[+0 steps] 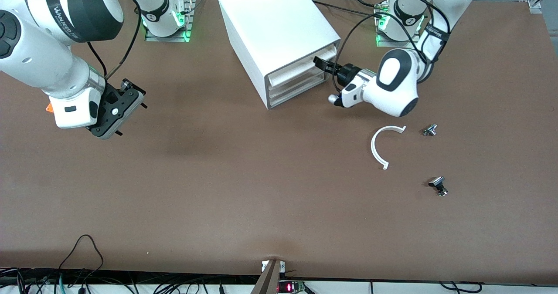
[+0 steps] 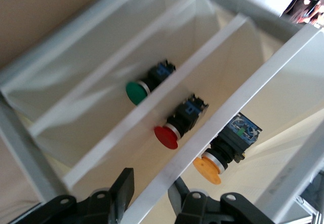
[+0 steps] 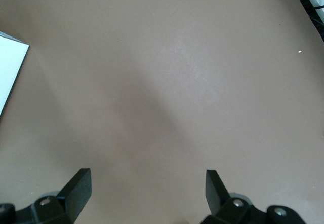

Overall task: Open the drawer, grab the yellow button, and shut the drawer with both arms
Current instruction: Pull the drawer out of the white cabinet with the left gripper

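Robotics laboratory bench. Evidenced by two white arms (image 1: 56, 63) (image 1: 394, 87) bolted to metal base plates with green status lights (image 1: 168, 32), brown matte table (image 1: 218, 176) carrying a white drawer cabinet (image 1: 274, 32), loose metal parts (image 1: 430, 130) and a white plastic arc (image 1: 381, 148). Further marked by black cables (image 1: 83, 259) trailing along the table's near edge and a red-lit device (image 1: 285, 286) clamped there.

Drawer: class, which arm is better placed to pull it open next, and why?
Left. The left gripper is already at the drawer front, fingers either side of its lip. The right gripper hangs open over bare table, away from the cabinet.
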